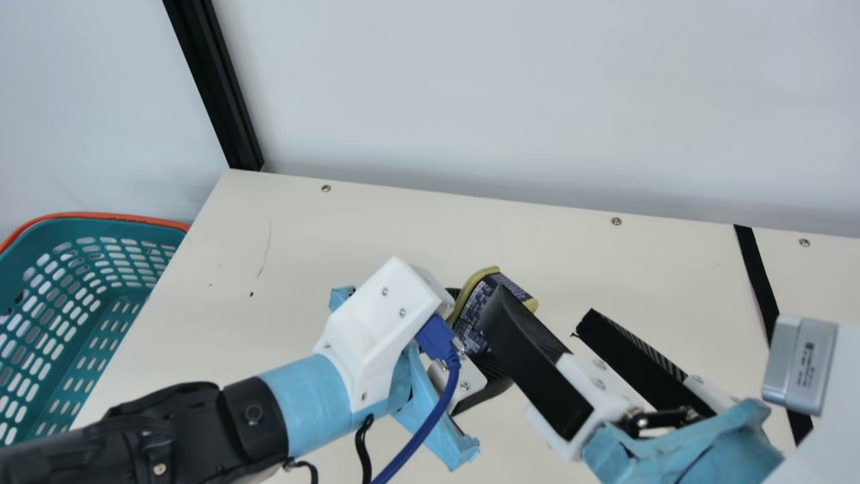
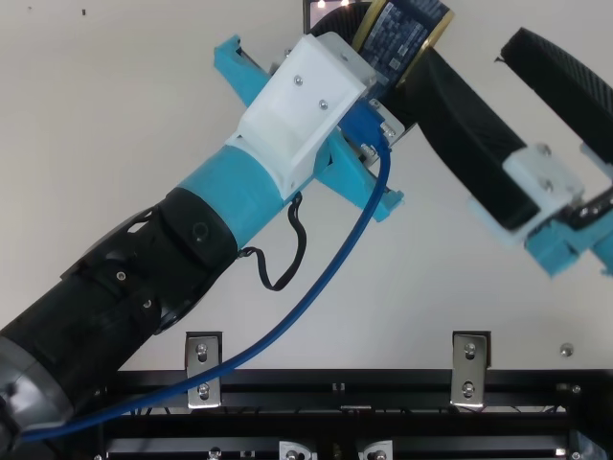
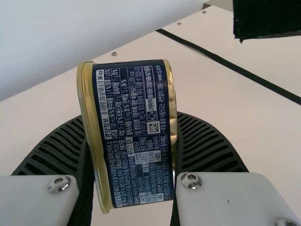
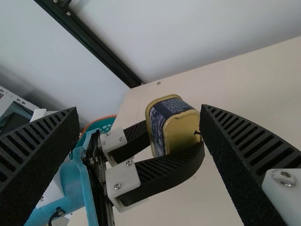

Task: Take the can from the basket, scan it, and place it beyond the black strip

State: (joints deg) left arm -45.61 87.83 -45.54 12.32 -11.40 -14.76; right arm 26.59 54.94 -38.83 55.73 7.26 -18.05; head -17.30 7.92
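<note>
Cream table [image 1: 322,228] below, black strip [image 1: 758,275] at the main view's three o'clock. Left gripper [image 3: 133,134] pinches the can [image 1: 474,309] above mid-table; right gripper [image 1: 545,309], spread, sits at its four o'clock — a crooked approach could twist it loose.

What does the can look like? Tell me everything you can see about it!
The can is a short box shape with rounded corners. It looks like metal, with shiny gold rims and a flat gold end. A dark blue label wraps its sides, with white print and a little square code. The left fingers squeeze it from both sides, a bit tilted, seemingly above the table. The open right fingers are nearby.
</note>
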